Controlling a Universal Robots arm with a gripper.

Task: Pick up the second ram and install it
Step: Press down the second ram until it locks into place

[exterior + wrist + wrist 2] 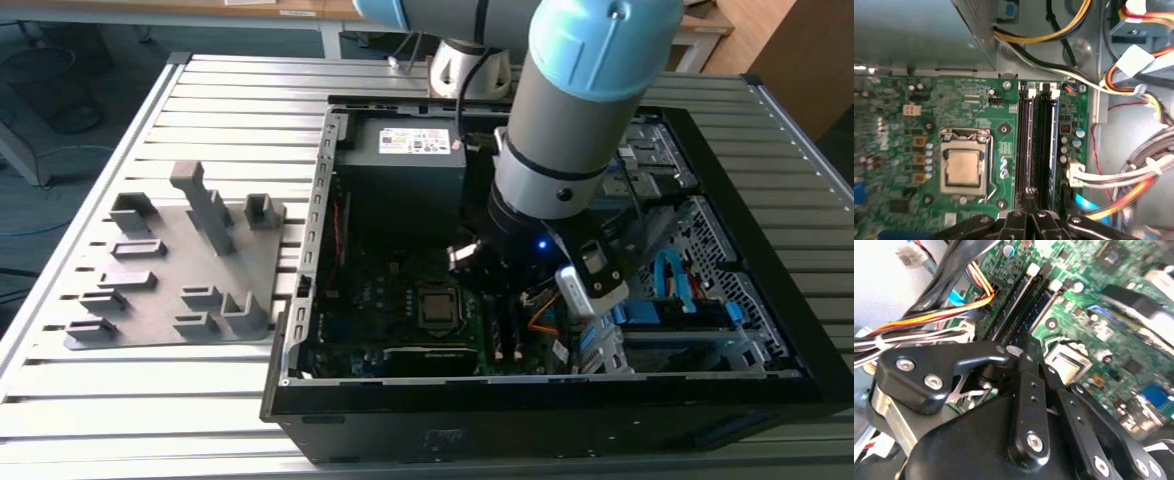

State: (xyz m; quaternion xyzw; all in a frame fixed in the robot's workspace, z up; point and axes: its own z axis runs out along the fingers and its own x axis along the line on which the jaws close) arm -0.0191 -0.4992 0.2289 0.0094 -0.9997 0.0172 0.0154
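Two memory sticks stand in the motherboard (979, 115) slots; gripper (1030, 202) narrowed over the second ram (1026, 145).

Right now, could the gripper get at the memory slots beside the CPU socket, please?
Probably yes: the gripper hangs just over the memory slots, and the cables lie off to one side.
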